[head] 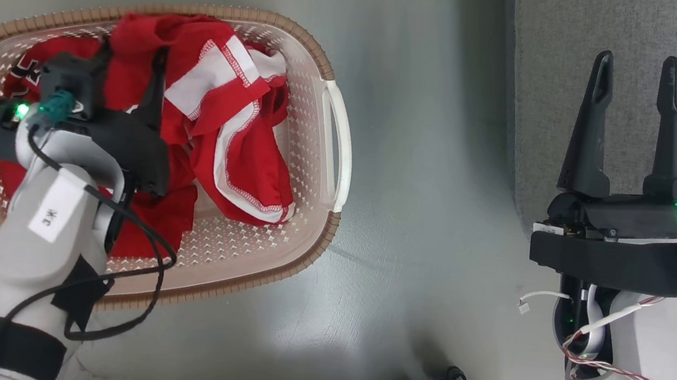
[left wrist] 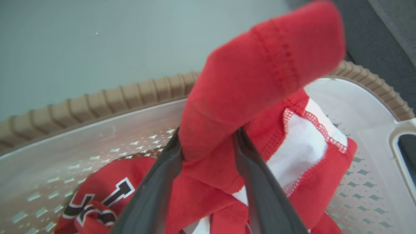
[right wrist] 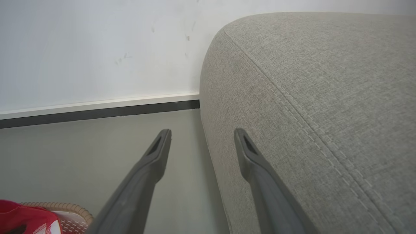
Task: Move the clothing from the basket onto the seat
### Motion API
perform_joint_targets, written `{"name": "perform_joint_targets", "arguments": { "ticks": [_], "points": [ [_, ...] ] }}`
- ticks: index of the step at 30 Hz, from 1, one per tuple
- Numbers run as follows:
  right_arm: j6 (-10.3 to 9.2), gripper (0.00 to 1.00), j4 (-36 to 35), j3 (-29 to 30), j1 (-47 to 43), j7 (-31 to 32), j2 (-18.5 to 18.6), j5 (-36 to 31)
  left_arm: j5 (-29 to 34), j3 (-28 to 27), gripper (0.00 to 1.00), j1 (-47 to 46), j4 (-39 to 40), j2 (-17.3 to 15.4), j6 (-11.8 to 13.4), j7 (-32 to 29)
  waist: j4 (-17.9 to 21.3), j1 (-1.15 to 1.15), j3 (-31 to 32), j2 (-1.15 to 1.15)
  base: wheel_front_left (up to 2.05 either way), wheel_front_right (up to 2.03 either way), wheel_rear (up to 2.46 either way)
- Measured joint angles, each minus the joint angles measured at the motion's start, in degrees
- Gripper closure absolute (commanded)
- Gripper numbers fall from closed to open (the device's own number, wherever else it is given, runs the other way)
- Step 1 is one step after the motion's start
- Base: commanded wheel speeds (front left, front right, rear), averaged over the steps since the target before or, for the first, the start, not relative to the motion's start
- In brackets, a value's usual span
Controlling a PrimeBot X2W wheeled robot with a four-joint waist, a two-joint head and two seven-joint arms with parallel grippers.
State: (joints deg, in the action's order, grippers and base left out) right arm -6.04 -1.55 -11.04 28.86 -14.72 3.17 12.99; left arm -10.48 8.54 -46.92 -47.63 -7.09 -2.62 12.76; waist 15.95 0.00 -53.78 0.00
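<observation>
Black right gripper (head: 640, 59), seemingly taped forearm (head: 640, 352)

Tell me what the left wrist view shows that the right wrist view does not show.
Left wrist view, not the right one: the left gripper straddling a red fold of the clothing, and the jersey's dark lettering. Right wrist view, not the left one: the open right gripper and the white wall. Both: the brown rim of the basket, some red clothing, the seat, and the grey floor.
</observation>
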Motion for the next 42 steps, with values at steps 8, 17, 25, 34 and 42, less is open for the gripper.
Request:
{"name": "perform_joint_targets", "arguments": {
  "ticks": [8, 17, 25, 34, 42],
  "points": [
    [0.00, 0.00, 1.74, 0.05, 0.07, 0.00, -0.10, -0.01, 0.85, 2.26, 1.00, 0.31, -0.98, 0.71, -1.44, 0.98, 0.03, 0.00, 1.09, 0.00, 0.00, 0.00, 0.00],
    [0.59, 0.00, 4.35, -0.18, 0.63, -0.01, -0.12, -0.52, 0.94, 4.44, 1.00, 3.02, -0.98, 1.74, -2.98, 1.53, -0.64, 0.00, 4.18, 0.00, 0.00, 0.00, 0.00],
    [2.04, 0.00, 8.39, -1.44, 0.89, 0.00, -0.12, -1.12, 1.44, 7.02, 1.00, 4.22, 2.91, 2.02, -4.01, 1.54, -2.24, 0.00, 9.60, 0.00, 0.00, 0.00, 0.00],
    [3.36, 0.00, 12.59, -4.12, 0.90, 0.00, -0.10, -1.42, 0.71, 8.82, 1.00, 5.03, 7.14, 2.22, -4.53, 1.54, -4.46, 0.00, 16.55, 0.00, 0.00, 0.00, 0.00],
    [3.53, 0.00, 16.27, -7.02, 0.91, 0.00, -0.08, 0.53, -0.63, 11.12, 1.00, 4.89, 9.92, 2.21, -4.89, 1.54, -6.35, -0.01, 23.22, 0.00, 0.00, 0.00, 0.00]
  ]
}}
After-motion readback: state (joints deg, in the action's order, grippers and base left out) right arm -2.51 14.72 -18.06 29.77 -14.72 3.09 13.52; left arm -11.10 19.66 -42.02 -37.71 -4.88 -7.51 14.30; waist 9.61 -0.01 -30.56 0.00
